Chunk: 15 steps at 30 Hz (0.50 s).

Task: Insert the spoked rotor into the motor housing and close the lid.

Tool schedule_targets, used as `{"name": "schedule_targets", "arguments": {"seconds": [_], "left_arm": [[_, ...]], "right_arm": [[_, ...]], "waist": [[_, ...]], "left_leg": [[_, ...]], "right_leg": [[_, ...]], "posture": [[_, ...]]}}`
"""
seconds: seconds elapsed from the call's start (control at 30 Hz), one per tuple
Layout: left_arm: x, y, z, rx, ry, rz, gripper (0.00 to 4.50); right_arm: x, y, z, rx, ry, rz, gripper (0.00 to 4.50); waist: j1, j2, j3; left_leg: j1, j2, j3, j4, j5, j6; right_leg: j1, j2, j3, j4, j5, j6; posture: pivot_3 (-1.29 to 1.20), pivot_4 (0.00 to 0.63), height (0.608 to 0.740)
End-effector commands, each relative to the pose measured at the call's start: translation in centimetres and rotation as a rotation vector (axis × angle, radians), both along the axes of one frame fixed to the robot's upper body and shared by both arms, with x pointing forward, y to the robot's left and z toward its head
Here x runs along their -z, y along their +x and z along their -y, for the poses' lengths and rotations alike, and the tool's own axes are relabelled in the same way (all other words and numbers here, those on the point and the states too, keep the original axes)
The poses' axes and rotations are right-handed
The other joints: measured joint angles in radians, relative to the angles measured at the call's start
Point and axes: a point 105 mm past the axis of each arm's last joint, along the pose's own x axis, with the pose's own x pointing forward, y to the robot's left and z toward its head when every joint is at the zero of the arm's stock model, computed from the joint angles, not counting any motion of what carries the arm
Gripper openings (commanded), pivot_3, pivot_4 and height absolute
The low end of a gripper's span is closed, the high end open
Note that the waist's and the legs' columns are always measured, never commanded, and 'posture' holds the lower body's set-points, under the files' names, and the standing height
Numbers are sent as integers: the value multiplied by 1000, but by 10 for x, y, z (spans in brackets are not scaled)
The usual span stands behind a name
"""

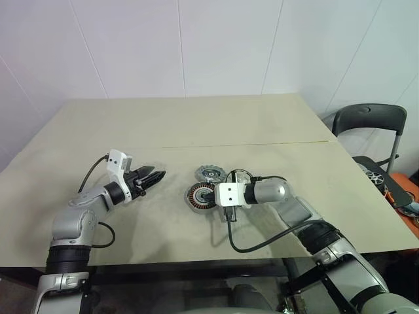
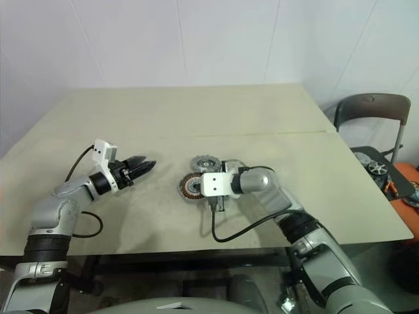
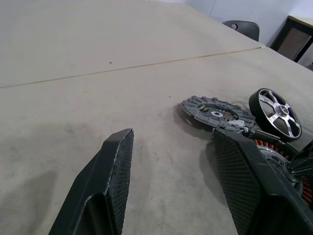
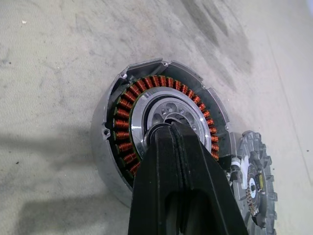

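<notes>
Right wrist view: motor housing point(image 4: 164, 132) lies flat on the table point(image 1: 196, 118), copper windings up, the right gripper point(image 4: 168, 128) pinched shut with its tips at the silver centre. Beside it lie a notched grey disc point(image 3: 217, 112) and a silver spoked wheel point(image 3: 276, 113), probably the spoked rotor. Left gripper point(image 1: 152, 176) hovers agape, empty. Metal parts: likely heavy, rigid, slick; grasp by the rim. No legible markings

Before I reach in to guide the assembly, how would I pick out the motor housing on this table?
Start at the beige table and find the right hand near its front middle. The motor housing lies flat right under the hand's shut tips. Its ring of copper windings sets it apart from the notched grey disc just behind it.
</notes>
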Motion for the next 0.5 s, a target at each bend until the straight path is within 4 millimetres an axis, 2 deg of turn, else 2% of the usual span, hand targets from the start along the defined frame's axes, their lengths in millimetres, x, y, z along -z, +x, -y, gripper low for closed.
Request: {"name": "schedule_targets", "arguments": {"seconds": [0.03, 0.37, 0.5], "left_arm": [[-14, 6, 4, 9, 11, 60, 2724], [-12, 6, 8, 10, 1, 60, 2724], [-10, 5, 9, 9, -1, 58, 2724]], "right_arm": [[13, -3, -4, 12, -20, -33, 27], [14, 3, -15, 39, 14, -13, 27], [14, 3, -12, 35, 1, -6, 27]], "waist": [[-2, 0, 0], [-1, 0, 0], [-1, 0, 0]], "left_leg": [[0, 0, 0, 0, 0, 0], [0, 0, 0, 0, 0, 0], [0, 0, -1, 0, 0, 0]], "right_leg": [[0, 0, 0, 0, 0, 0], [0, 0, 0, -1, 0, -1], [0, 0, 0, -1, 0, -1]], "posture": [[0, 0, 740], [0, 0, 740], [0, 0, 740]]}}
